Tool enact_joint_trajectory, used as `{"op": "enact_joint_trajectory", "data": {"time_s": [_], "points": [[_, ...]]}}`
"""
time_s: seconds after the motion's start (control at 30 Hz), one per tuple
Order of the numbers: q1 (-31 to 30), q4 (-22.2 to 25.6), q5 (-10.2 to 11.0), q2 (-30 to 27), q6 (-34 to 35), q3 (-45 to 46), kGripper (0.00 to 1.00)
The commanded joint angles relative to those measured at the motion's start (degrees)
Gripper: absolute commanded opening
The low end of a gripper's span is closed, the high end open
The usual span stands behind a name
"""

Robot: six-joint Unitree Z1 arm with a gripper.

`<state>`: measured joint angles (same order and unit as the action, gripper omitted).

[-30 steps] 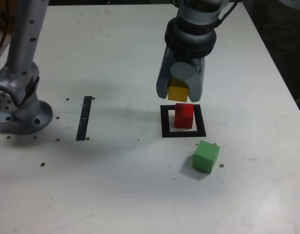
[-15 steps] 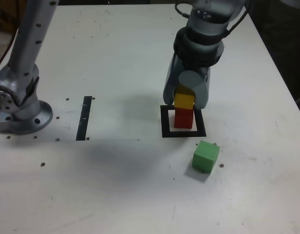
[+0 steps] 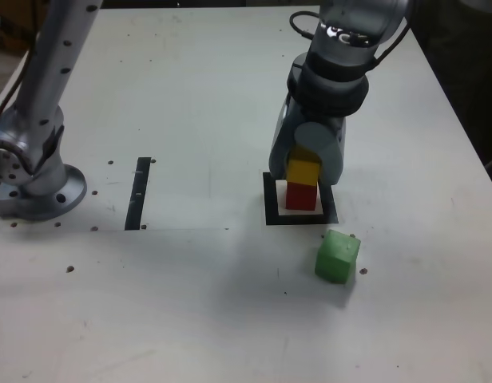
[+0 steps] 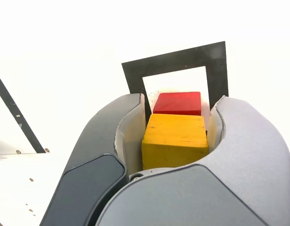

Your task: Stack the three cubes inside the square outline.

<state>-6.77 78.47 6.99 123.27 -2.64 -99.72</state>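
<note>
The white table carries the whole scene. Its far edge and the edge on the exterior view's right are in view, with dark floor beyond them. Broad bare surface lies in front of the stack and toward the exterior view's left, marked only by small dark screw holes.

The square outline lies right of centre in the exterior view. The red cube stands on its white centre, inside the black border. The yellow cube rests on top of the red cube, roughly aligned with it. In the wrist view the yellow cube covers most of the red cube, and the square outline frames both.

The gripper points down over the stack, its grey jaws open around the yellow cube on both sides. The wrist view shows the gripper with both inner faces standing apart from the cube's sides.

The green cube sits alone on the table, outside the outline, near its corner on the exterior view's right and toward the camera, slightly rotated.

A narrow black strip lies well apart toward the exterior view's left, near the arm base.

No readable writing or labels appear
</note>
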Motion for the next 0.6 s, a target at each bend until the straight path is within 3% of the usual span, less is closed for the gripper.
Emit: {"op": "enact_joint_trajectory", "data": {"time_s": [0.0,0.23,0.57], "points": [[0.41,-0.08,0.06,0.41,-0.13,0.28,0.54],[0.88,-0.07,0.33,0.47,-0.59,0.77,0.79],[0.87,0.34,0.41,-1.03,-0.36,0.98,0.96]]}}
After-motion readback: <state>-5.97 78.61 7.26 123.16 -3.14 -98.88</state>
